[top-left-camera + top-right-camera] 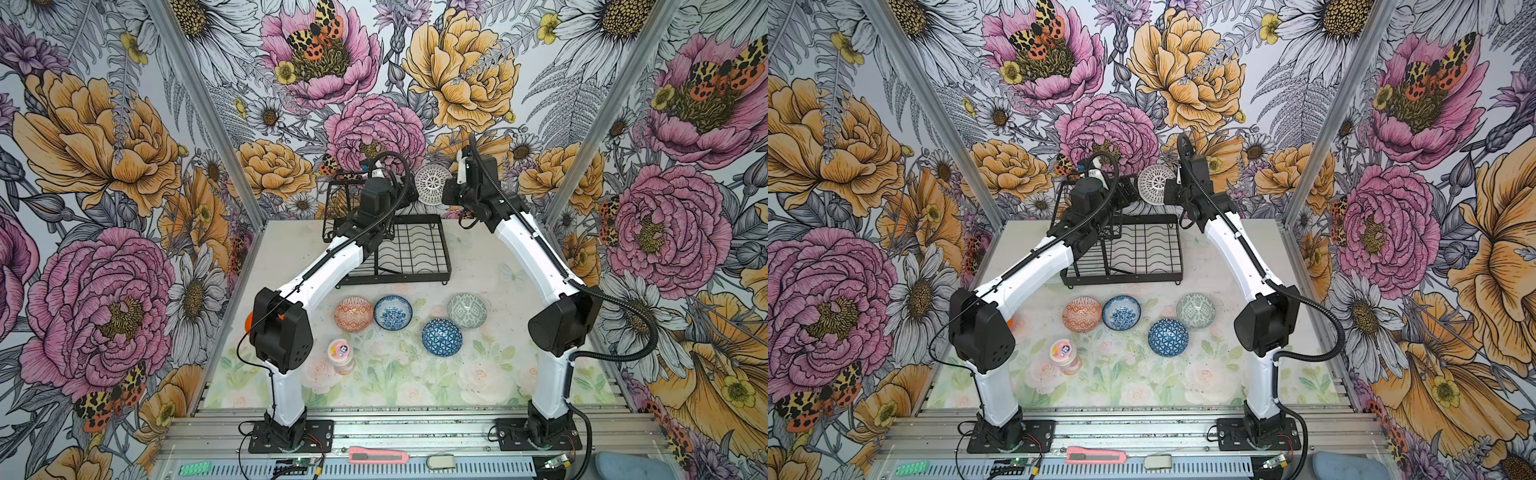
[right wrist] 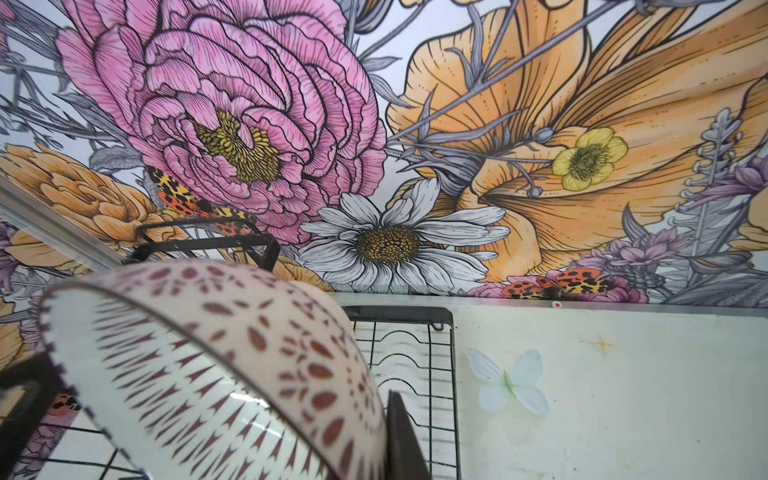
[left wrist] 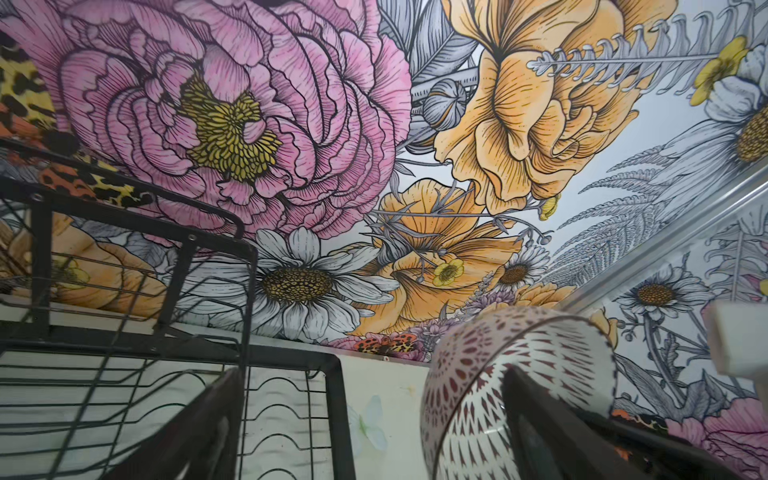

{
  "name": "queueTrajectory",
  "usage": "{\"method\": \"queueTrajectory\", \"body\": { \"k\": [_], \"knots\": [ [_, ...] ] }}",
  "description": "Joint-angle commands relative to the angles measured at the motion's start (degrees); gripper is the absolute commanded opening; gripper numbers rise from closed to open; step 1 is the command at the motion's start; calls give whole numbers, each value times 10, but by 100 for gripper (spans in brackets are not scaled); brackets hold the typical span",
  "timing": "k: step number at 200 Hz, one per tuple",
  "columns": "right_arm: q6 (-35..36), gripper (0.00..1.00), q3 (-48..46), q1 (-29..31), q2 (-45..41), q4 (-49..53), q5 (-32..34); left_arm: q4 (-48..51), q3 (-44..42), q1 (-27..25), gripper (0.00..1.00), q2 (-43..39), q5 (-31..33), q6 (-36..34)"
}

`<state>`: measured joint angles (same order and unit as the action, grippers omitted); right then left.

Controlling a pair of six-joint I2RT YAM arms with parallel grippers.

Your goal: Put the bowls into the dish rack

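Observation:
A white bowl with a maroon pattern (image 1: pixel 432 185) (image 3: pixel 469 374) (image 2: pixel 199 353) hangs on edge above the far end of the black wire dish rack (image 1: pixel 415 253) (image 1: pixel 1142 249). My right gripper (image 1: pixel 448 192) (image 2: pixel 374 419) is shut on its rim, one finger (image 2: pixel 401 432) against the outer wall. My left gripper (image 1: pixel 406 190) (image 3: pixel 374 395) stands open beside it, one finger (image 3: pixel 536 428) still inside the bowl. On the table in front of the rack lie an orange geometric bowl (image 1: pixel 354 314), a blue floral bowl (image 1: pixel 393 312), a dark blue triangle bowl (image 1: pixel 442 337) and a grey-green bowl (image 1: pixel 467 311).
A pink-lidded jar (image 1: pixel 340 353) stands near the left arm. An orange rim (image 1: pixel 248 323) peeks out behind the left elbow. The rack's taller basket section (image 1: pixel 341 199) is at its left end, under the left wrist. The floral back wall is close behind. A pink cutter (image 1: pixel 378 456) lies on the front rail.

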<state>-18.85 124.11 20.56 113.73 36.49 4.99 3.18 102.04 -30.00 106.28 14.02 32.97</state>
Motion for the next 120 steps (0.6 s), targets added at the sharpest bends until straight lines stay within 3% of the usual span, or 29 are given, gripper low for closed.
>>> {"method": "queueTrajectory", "body": {
  "k": [1, 58, 120],
  "knots": [
    [36, 0, 0, -2, -17, -40, 27, 28, -13, 14, 99, -66, -16, 16],
    [134, 0, -21, 2, 8, -42, 83, 98, -7, 86, 99, -114, -67, 28],
    [225, 0, -12, 18, 71, -66, 151, 130, -114, 209, 99, -205, -120, 115]
  ]
}}
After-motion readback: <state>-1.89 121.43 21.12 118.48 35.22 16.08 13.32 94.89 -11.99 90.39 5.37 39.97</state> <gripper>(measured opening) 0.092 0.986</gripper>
